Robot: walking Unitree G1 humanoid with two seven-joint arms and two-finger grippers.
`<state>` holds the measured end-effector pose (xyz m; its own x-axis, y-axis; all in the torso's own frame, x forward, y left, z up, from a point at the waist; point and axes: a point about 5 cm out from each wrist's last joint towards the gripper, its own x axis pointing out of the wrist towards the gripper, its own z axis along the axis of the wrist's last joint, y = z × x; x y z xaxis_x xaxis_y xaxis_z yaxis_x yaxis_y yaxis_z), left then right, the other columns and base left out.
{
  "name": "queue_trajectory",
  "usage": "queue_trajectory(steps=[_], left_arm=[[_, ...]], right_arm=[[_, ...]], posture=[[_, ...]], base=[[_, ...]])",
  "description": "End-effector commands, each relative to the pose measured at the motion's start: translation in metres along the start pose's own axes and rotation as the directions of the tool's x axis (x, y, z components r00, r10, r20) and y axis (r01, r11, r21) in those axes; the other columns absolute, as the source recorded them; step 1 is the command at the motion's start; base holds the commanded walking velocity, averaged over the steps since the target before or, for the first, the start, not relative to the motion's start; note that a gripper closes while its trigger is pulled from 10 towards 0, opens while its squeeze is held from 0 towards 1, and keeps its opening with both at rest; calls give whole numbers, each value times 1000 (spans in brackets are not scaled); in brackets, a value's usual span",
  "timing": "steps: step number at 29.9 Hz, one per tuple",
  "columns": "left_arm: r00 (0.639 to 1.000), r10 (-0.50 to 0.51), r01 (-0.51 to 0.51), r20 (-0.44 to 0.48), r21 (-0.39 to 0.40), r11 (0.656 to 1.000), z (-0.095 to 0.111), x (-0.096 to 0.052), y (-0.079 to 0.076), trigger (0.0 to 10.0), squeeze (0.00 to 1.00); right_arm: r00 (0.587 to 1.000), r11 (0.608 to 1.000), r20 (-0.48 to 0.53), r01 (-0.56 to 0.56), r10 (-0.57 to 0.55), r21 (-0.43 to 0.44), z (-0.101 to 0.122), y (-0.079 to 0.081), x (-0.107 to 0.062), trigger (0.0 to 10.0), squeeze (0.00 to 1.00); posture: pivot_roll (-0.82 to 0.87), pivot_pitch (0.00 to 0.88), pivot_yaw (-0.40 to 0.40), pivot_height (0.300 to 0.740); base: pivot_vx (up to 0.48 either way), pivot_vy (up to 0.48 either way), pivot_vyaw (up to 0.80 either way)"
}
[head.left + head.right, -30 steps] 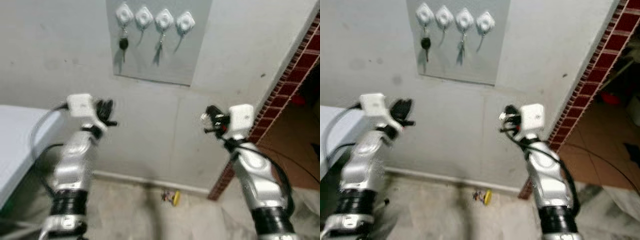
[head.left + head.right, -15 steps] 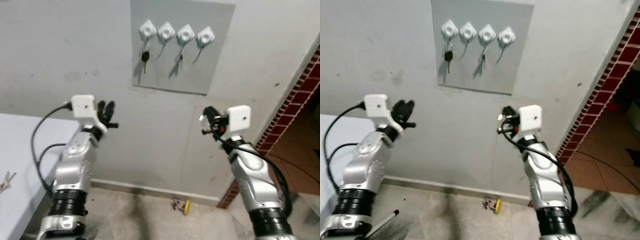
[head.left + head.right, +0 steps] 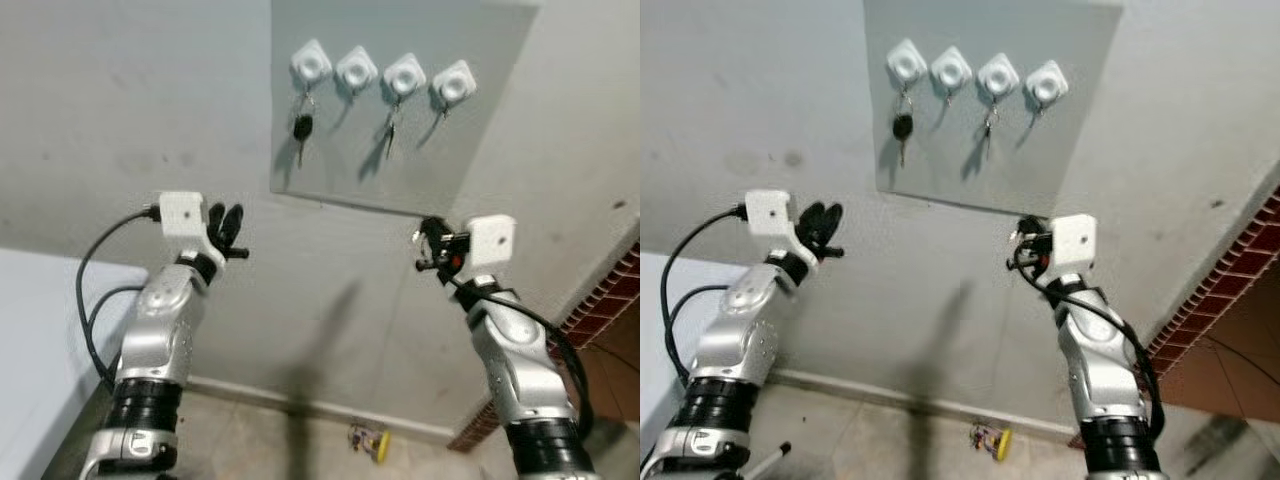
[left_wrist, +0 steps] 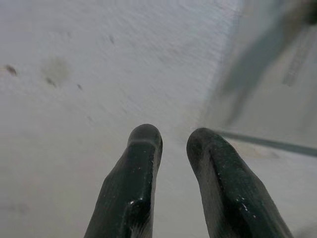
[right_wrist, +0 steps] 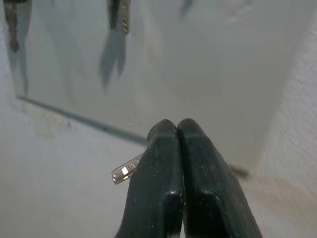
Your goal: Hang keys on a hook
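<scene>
Pale grey plastered wall (image 3: pixel 120 120), faintly smudged and stained, straight ahead of the raised fingers. Darker grey rectangular panel (image 3: pixel 500 150) fixed flat to it, above and beyond the fingertips. Red brick pillar (image 3: pixel 1225 290) with pale mortar lines off to the outer side of the right-hand fingers. White tabletop edge (image 3: pixel 35 330) below and outside the left-hand fingers. Grey concrete floor (image 3: pixel 260 445) far beneath, meeting a pale skirting strip (image 3: pixel 300 405). Small yellow scrap of litter (image 3: pixel 370 441) near the skirting. Soft, even indoor light.
</scene>
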<state>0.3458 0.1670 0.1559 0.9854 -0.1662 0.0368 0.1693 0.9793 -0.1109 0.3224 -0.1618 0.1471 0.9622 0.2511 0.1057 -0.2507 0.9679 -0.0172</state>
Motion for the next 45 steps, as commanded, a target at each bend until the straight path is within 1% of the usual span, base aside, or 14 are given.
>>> queue_trajectory(steps=[1,4,7,10,12,15,17,18,20,22,23,28,32,45], left_arm=[[1000,-6,6,6,14,1000,1,-1,2,10000,0],[1000,-20,20,9,24,1000,1,-1,-1,10000,0],[998,-47,45,39,35,998,8,0,-6,10000,0],[987,-137,130,89,83,988,21,0,-16,10000,0],[976,-191,182,108,89,979,27,0,-22,10000,0],[967,-224,211,119,112,971,32,0,-27,10000,0],[953,-267,252,141,112,961,38,0,-34,10000,0],[953,-267,252,141,112,961,38,0,-34,10000,0],[929,-339,313,150,169,934,44,-1,-47,10000,0],[924,-349,324,153,168,931,45,-1,-49,10000,0],[913,-376,349,159,172,921,49,-1,-55,10000,0],[892,-416,383,177,193,903,57,-2,-65,10000,0],[872,-449,417,193,189,889,64,-3,-72,10000,0],[842,-499,471,206,174,865,72,-10,-84,10000,0]], right_arm=[[999,1000,30,-20,20,4,8,6,5,10000,0],[999,1000,27,-24,24,2,8,6,5,10000,0],[997,997,10,-76,76,-6,6,9,4,10000,0],[988,988,6,-155,155,-23,8,14,4,10000,0],[976,976,14,-216,216,-20,11,19,5,10000,0],[966,966,27,-259,259,-15,15,24,6,10000,0],[944,945,51,-326,326,-1,22,31,8,10000,0],[944,945,51,-326,326,-1,22,31,8,10000,0],[908,911,93,-412,408,28,35,40,14,10000,0],[902,906,103,-423,419,29,38,41,15,10000,0],[886,893,138,-449,442,21,50,44,21,10000,0],[865,882,199,-471,461,3,71,46,34,10000,0],[853,887,270,-461,447,-12,93,45,48,10000,0],[823,895,375,-443,428,-49,128,45,70,10000,0]], posture=[[-34,0,-52,740],[-34,0,-52,740],[-33,0,-54,740],[-32,0,-55,740],[-32,0,-57,740],[-31,0,-58,740],[-29,0,-60,740],[-29,0,-60,740],[-29,0,-62,740],[-29,0,-63,740],[-32,0,-63,740],[-29,2,-65,740],[-23,3,-67,740],[-13,6,-74,740]], base=[[0,0,0],[0,0,0],[0,0,0],[0,0,0],[0,0,0],[0,0,0],[0,0,0],[0,0,0],[0,0,0],[0,0,0],[0,0,0],[0,0,0],[0,0,0],[0,0,0]])
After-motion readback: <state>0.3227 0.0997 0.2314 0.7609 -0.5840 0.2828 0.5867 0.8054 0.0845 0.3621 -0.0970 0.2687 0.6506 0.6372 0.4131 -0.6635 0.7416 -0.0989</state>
